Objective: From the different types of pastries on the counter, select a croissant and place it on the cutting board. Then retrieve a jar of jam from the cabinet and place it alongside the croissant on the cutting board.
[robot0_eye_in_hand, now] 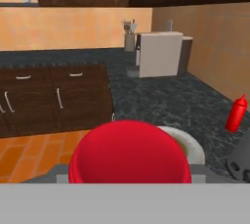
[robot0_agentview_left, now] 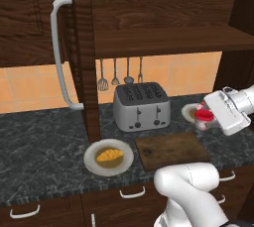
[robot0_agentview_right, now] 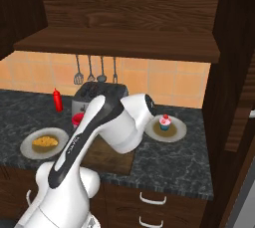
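Observation:
My gripper (robot0_agentview_left: pixel 206 115) is shut on the jar of jam (robot0_agentview_left: pixel 203 120), a small jar with a red lid. It hangs above the counter (robot0_agentview_left: pixel 39 137), right of the toaster and over the far right corner of the cutting board (robot0_agentview_left: pixel 171 149). The red lid (robot0_eye_in_hand: pixel 129 155) sits close in the hand view. The board is bare. The croissant (robot0_agentview_left: pixel 109 155) lies on a round grey plate (robot0_agentview_left: pixel 94 164) left of the board. A cupcake (robot0_agentview_right: pixel 165 121) stands on its own plate at the right. The cabinet door (robot0_agentview_left: pixel 82 47) with its white handle (robot0_agentview_left: pixel 59 52) stands open.
A silver toaster (robot0_agentview_left: pixel 141 106) stands behind the board. Utensils (robot0_agentview_left: pixel 115 75) hang on the tiled wall. A red squeeze bottle (robot0_agentview_right: pixel 58 100) stands left of the toaster. The cabinet shelf (robot0_agentview_left: pixel 168 41) juts out overhead. My own arm (robot0_agentview_right: pixel 99 132) covers part of the board.

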Available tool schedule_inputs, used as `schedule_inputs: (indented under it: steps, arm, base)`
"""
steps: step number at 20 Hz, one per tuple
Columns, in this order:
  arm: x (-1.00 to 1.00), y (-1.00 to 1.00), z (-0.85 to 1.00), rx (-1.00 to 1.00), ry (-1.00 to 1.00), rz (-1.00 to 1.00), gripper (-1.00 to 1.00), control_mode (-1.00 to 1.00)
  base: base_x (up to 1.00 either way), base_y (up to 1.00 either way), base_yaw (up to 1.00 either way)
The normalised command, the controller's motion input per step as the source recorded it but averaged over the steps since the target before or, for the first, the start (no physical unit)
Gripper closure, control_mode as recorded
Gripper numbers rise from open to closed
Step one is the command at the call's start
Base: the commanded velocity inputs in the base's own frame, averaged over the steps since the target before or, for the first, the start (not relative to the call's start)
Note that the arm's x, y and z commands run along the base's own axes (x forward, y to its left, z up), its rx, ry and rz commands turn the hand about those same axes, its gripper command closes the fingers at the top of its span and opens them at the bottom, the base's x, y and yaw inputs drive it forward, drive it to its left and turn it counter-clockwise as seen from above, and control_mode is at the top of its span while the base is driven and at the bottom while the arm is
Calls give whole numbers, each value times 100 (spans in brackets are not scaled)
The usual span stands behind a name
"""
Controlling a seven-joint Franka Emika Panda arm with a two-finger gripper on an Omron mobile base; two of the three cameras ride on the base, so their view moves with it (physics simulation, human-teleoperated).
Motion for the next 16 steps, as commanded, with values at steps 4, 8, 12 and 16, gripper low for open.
schedule_inputs:
  steps: [4,8,12,16]
  arm:
    - [0,-1,-24,0,0,0,100,-100]
    - [0,-11,-29,0,0,0,100,-100]
    - [0,-16,-30,4,14,0,100,-100]
    - [9,-8,-23,14,36,1,100,-100]
  base:
    - [0,0,0]
    - [0,0,0]
    - [0,0,0]
    - [0,0,0]
